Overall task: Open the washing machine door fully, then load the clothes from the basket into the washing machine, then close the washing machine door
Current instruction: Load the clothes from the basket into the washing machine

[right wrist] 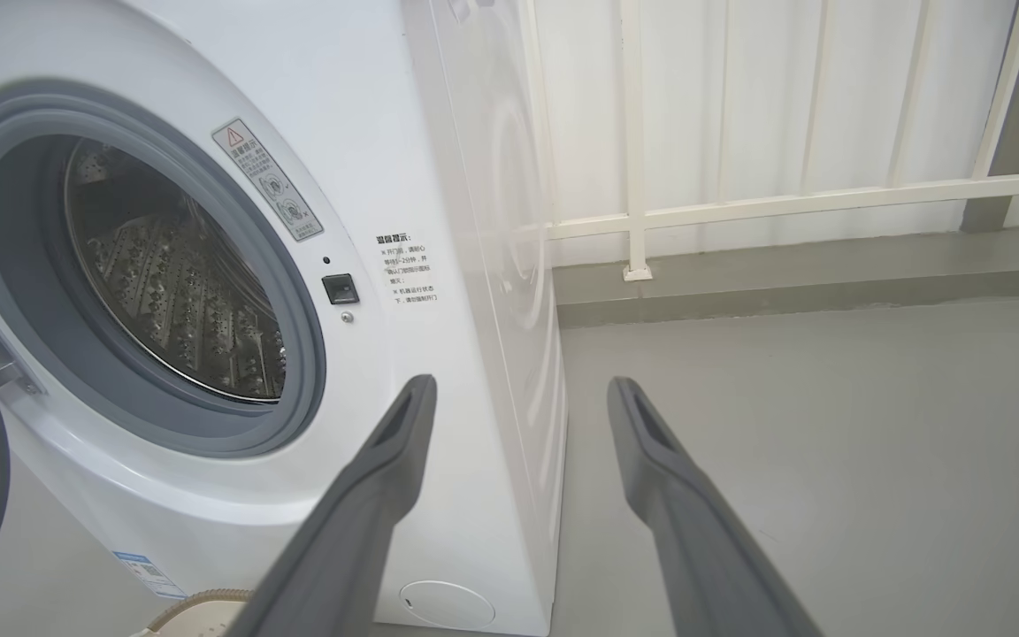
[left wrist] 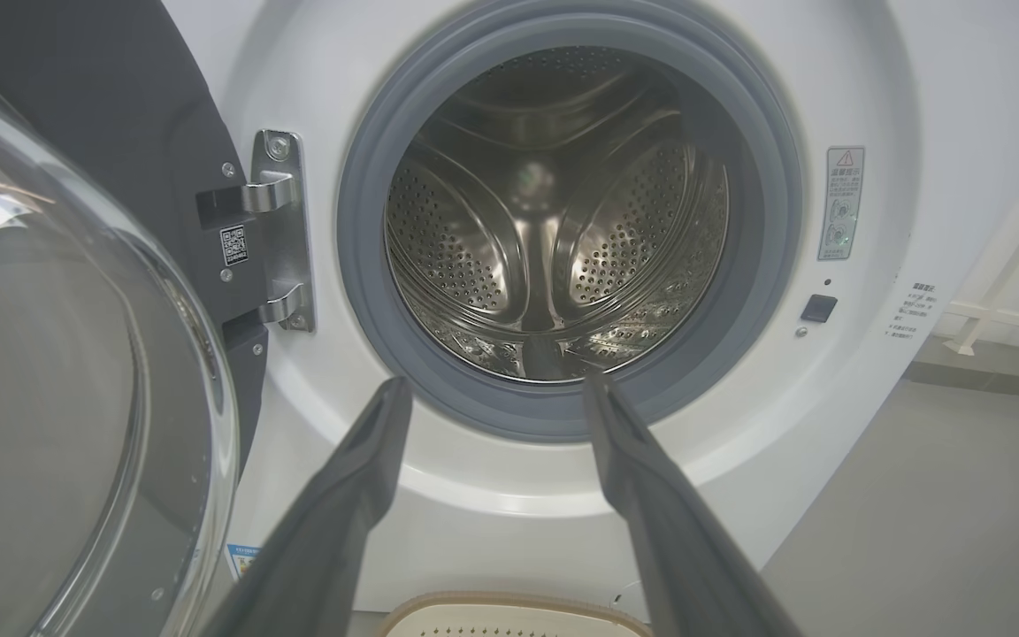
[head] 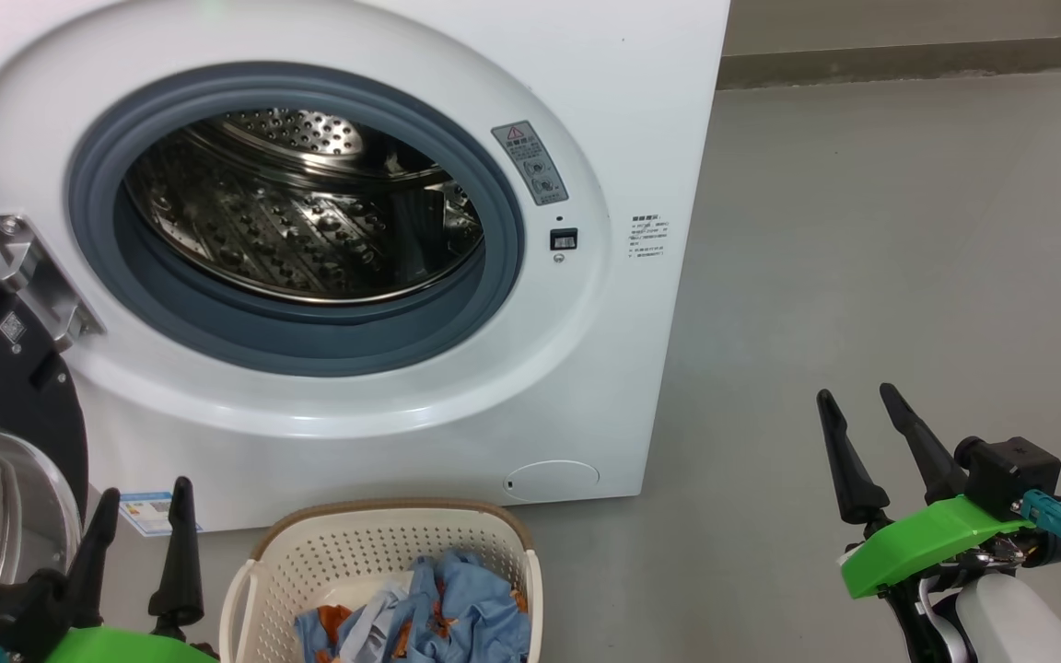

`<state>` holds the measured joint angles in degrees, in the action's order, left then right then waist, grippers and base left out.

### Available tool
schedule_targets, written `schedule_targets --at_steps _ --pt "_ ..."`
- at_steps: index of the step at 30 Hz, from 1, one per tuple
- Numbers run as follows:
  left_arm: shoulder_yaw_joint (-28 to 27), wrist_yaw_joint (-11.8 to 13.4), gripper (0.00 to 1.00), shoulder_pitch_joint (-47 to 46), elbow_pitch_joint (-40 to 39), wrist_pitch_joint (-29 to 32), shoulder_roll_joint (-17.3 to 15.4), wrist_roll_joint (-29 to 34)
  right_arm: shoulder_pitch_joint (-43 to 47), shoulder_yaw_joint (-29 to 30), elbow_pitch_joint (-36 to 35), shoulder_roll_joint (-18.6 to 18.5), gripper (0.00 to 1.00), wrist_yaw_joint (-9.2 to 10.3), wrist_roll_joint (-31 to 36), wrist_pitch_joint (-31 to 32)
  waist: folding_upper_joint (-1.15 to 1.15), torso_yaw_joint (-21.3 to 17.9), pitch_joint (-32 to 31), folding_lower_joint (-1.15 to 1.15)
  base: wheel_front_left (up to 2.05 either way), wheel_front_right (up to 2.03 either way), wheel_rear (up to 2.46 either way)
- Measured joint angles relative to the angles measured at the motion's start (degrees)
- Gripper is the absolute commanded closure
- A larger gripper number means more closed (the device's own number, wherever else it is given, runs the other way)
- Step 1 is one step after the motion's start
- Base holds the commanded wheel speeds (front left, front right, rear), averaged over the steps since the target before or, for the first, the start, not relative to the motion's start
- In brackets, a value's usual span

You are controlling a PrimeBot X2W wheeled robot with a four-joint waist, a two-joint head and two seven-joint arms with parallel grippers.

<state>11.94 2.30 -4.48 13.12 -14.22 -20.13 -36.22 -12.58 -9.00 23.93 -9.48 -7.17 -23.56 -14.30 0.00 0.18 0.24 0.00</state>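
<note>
Left gripper [head: 145, 488] and right gripper [head: 856, 391] are hovering spread and empty over grey floor [head: 862, 230]; basket [head: 346, 552] is sitting before washing machine [head: 641, 110], white railing [right wrist: 784, 202] behind

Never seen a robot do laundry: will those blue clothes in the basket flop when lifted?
Probably: the clothes lie crumpled in soft folds, so they would likely droop and trail. They look thin, so probably light. Blue and pale cloth lie tangled in the basket; one pinch may not lift all.

Smooth grey floor [head: 880, 239] stretches to my right, evenly lit. Beyond it, low grey kerb [right wrist: 828, 274], white railing [right wrist: 784, 202] standing on it, pale panelled wall [right wrist: 739, 88] behind.
</note>
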Motion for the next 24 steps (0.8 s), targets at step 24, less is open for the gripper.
schedule_targets --at_steps 24 --pt "0.8 0.2 0.0 -0.6 0.8 0.3 -0.6 0.0 -0.2 -0.1 0.3 0.6 0.0 0.0 0.0 0.0 0.0 -0.6 3.3 0.0 0.0 0.0 0.0"
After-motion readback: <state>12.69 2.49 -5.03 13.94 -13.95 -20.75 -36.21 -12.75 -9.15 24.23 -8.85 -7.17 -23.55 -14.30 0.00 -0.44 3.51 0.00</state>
